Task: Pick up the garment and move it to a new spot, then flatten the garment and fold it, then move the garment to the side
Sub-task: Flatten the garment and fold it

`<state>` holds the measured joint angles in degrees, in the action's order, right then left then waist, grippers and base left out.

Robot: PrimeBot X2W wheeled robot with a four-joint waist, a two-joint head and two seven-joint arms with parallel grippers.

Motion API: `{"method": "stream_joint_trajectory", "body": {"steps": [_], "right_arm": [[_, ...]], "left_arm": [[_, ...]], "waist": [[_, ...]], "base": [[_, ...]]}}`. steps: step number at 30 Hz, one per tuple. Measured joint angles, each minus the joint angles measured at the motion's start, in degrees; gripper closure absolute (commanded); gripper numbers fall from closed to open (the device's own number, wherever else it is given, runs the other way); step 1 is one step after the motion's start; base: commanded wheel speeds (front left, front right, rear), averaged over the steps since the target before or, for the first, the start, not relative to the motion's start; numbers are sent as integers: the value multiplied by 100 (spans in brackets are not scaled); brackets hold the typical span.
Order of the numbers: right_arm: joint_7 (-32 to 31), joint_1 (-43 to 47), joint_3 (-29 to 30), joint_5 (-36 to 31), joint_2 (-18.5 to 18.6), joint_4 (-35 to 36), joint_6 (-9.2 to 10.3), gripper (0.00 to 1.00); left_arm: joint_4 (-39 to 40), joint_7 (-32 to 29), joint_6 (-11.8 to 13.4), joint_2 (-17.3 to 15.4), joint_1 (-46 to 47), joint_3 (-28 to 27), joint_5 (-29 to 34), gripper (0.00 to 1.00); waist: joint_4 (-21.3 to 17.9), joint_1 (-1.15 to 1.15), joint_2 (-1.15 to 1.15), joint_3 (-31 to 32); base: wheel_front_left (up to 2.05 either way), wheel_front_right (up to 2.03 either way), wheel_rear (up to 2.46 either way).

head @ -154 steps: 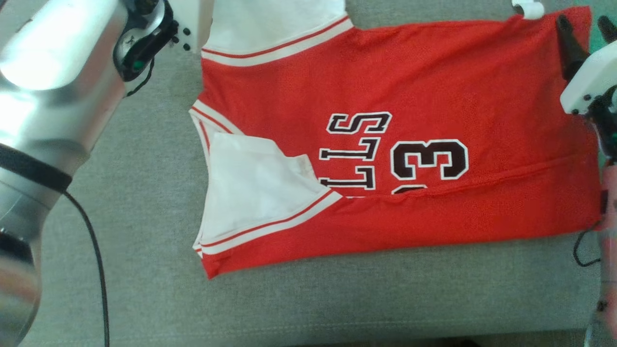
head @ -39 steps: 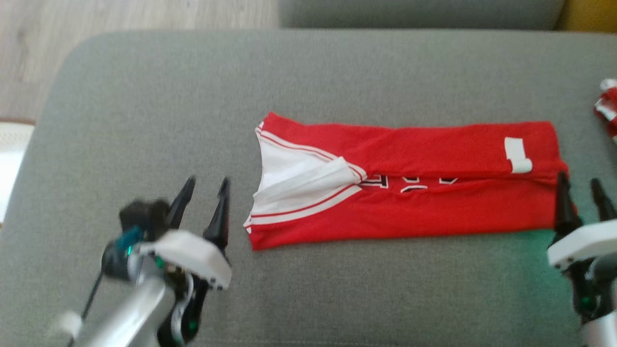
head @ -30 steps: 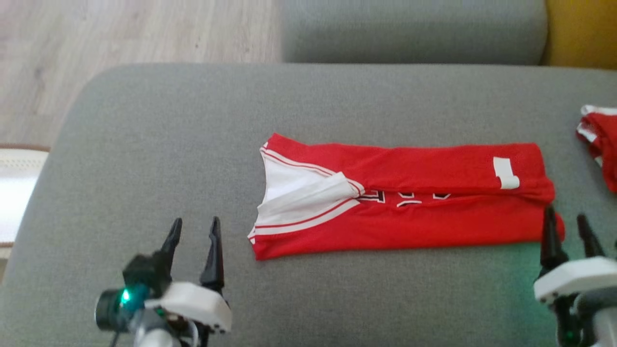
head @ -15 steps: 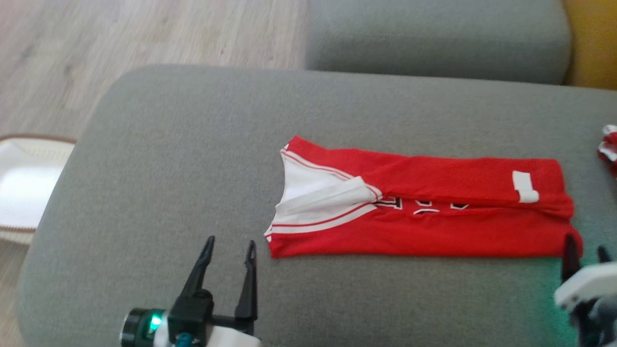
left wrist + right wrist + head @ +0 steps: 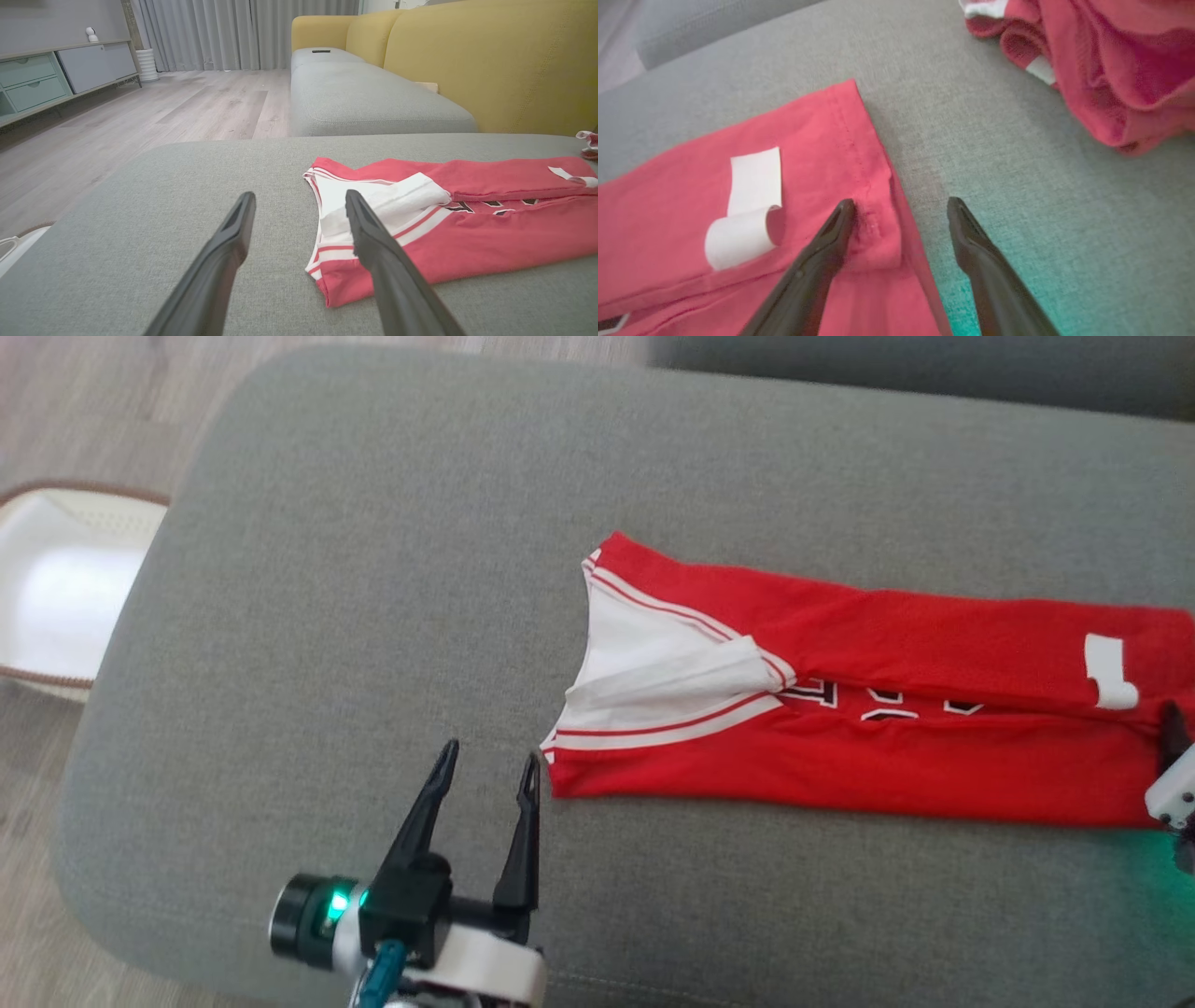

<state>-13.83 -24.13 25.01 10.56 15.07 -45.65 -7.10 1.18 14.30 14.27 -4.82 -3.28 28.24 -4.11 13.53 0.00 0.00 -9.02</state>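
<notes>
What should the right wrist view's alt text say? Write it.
A folded red jersey with a curled white label lies on a grey cushion. The right arm's two dark fingers stand open at its hem. A crumpled red garment lies apart, top right.

The left gripper (image 5: 492,751) points forward, well above the table, its two long dark fingers spread well apart with nothing between them, a green light glowing on its wrist (image 5: 313,919). The right gripper (image 5: 901,201) is spread just as wide, angled downward.
</notes>
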Motion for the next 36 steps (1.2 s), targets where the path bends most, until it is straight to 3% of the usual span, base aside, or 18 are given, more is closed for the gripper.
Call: {"method": "stream_joint_trajectory", "body": {"steps": [3,4,5,6,7,8,9,10,12,19,28,32,36], "right_arm": [[-143,-129,-9,-124,49,-210,0,0],[-156,-169,-16,-129,51,-226,0,4],[-201,-226,-21,-127,49,-261,0,22],[-245,-270,-33,-114,49,-288,0,33],[-254,-290,-51,-97,46,-302,0,36],[-256,-294,-55,-97,37,-302,0,50],[-255,-293,-59,-93,22,-298,0,50],[-249,-292,-64,-67,0,-283,0,58],[-240,-277,-92,-9,-59,-231,-1,100],[-123,-96,-263,-132,-90,121,-1,100],[-401,-99,-292,-547,461,1220,-1,100],[-567,-100,-488,-559,298,1902,0,100],[-777,-93,-735,-561,-180,2649,0,100]], "left_arm": [[-31,0,-23,34,143,-1,1,0],[-37,0,-45,43,171,-2,2,0],[-47,0,-65,53,188,-2,2,0],[-57,0,-66,62,200,-1,7,0],[-58,0,-66,73,214,-2,22,0],[-62,0,-66,81,227,-3,48,0],[-60,0,-65,90,233,-5,51,0],[-60,0,-65,102,233,-7,51,0],[-59,0,-65,115,233,-15,51,0],[-85,0,-73,125,233,-64,93,0],[-85,0,-115,133,230,-129,91,0],[-135,0,-121,140,229,-130,83,0],[-158,0,-175,142,228,-118,83,0]], "waist": [[30,0,0,-125],[34,0,0,-147],[33,0,0,-160],[25,0,0,-163],[12,0,0,-164],[-2,0,0,-161],[-20,0,0,-158],[-43,0,0,-152],[-97,0,0,-139],[-303,0,0,-18],[-593,0,0,78],[-644,0,0,147],[-598,0,0,255]], "base": [[0,0,0],[0,0,0],[0,0,0],[0,0,0],[0,0,0],[0,0,0],[0,0,0],[0,0,0],[0,0,0],[0,0,0],[0,0,0],[0,0,0],[0,0,0]]}}
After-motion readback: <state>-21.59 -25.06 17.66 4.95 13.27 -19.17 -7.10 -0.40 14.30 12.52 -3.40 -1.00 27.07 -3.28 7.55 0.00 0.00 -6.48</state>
